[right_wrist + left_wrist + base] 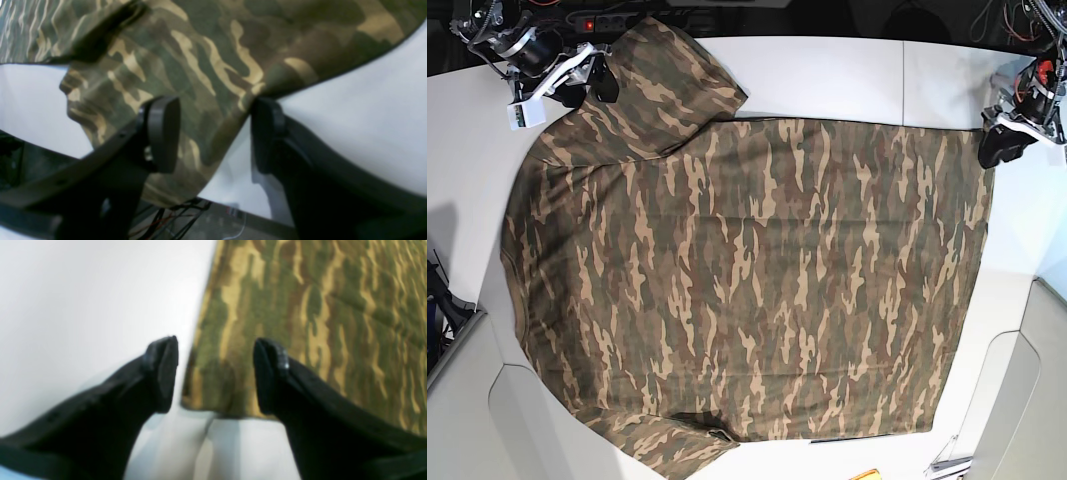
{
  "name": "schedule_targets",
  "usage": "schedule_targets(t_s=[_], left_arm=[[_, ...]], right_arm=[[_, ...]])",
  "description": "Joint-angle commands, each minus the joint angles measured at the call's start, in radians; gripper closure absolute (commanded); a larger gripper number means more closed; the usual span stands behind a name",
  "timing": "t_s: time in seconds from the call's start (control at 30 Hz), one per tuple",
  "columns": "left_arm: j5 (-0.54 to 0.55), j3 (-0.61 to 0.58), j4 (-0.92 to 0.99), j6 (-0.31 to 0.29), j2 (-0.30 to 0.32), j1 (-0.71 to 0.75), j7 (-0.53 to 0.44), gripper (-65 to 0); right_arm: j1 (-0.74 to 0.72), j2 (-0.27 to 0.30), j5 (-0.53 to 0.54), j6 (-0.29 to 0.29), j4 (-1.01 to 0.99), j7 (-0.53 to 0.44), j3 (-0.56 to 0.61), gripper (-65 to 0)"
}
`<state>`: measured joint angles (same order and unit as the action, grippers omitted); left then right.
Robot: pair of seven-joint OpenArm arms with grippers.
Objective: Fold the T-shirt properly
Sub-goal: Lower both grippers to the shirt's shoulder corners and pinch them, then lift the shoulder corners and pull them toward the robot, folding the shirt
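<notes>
The camouflage T-shirt (747,270) lies spread flat on the white table (847,75), sleeves towards the left of the base view and hem on the right. Its neckband is not visible. My left gripper (216,375) is open, straddling the hem's far corner (200,396); in the base view it is at the top right (999,143). My right gripper (215,133) is open with the far sleeve's cloth (200,100) between its fingers (163,133), at the table's edge; in the base view it is at the top left (592,80).
Cables and a power strip (602,20) lie beyond the table's far edge. Dark wires (173,216) hang below the table edge under the right gripper. A small orange thing (867,474) lies at the front edge. The table has curved panel seams (1017,350) at the right.
</notes>
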<state>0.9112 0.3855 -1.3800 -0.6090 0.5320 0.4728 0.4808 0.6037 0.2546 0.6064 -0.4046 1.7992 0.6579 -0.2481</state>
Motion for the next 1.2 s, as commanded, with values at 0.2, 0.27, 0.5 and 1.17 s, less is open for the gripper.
schedule_targets(t_s=[0.2, 0.27, 0.5, 1.17], left_arm=[[-0.020, -0.014, 0.003, -0.018, -0.002, 0.012, 0.096, -21.1], [-0.002, -0.014, 0.003, -0.018, -0.002, 0.012, 0.096, -11.9], [0.022, -0.014, -0.002, -0.024, 0.000, 0.012, 0.095, 0.0], [0.163, 0.133, -0.121, -0.089, 0.001, 0.012, 0.155, 0.0]], right_arm=[[0.003, 0.008, 0.012, -0.075, 0.009, -0.003, -0.002, -33.4], [0.003, 0.008, 0.020, -0.075, 0.009, -0.003, -0.002, -33.4], [0.000, 0.008, 0.022, -0.075, 0.009, -0.003, -0.002, 0.0], [-0.121, 0.008, 0.132, -0.075, 0.090, 0.048, -0.164, 0.0]])
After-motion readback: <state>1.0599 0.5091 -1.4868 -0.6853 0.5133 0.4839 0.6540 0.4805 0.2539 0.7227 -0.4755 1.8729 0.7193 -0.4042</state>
